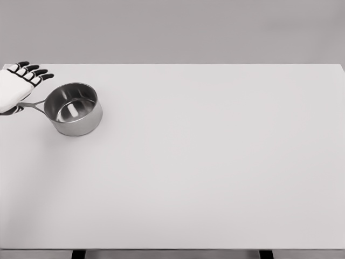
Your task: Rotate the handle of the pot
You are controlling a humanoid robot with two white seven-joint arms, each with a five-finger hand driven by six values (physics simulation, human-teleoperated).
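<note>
No readable text, label, brand, number or sign appears on anything here.

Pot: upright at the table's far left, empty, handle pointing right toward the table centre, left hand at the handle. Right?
Not quite. In the head view the pot stands upright and empty at the table's far left, but its handle points left, toward the left hand at the picture's edge, not right toward the centre.
</note>
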